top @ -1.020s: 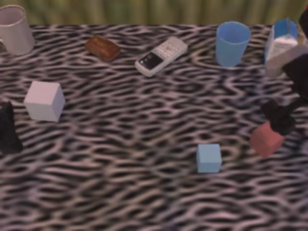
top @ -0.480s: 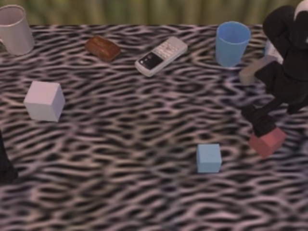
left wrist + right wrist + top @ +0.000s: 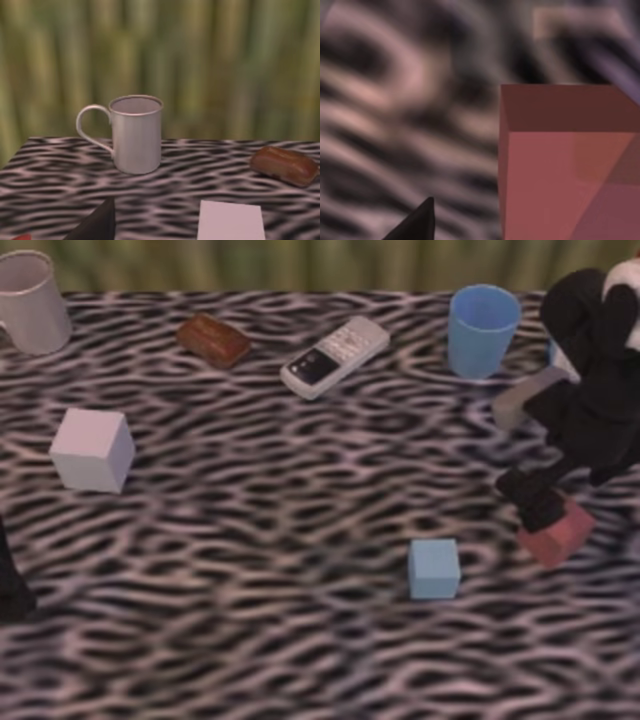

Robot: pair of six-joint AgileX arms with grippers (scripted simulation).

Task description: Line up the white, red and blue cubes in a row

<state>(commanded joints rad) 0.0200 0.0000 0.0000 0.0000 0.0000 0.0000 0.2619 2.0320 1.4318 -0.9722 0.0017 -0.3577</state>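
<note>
Top view: your right gripper (image 3: 541, 502) sits on the red cube (image 3: 560, 533) at the table's right side; whether its fingers have closed on it, you cannot tell. Right wrist view shows the cube off-centre, so a pinch may catch a corner and twist or push it away. White cube (image 3: 91, 449) sits far left, blue cube (image 3: 433, 568) lower centre. Left gripper (image 3: 10, 580) is parked at the left edge. Blue cup (image 3: 482, 330) stands near your arm; watch the swing.

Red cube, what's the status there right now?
Right gripper down over the dull red matte cube, grip unconfirmed. Left arm parked at the table's left edge. Small light blue cube nearby, nothing in the way.
</note>
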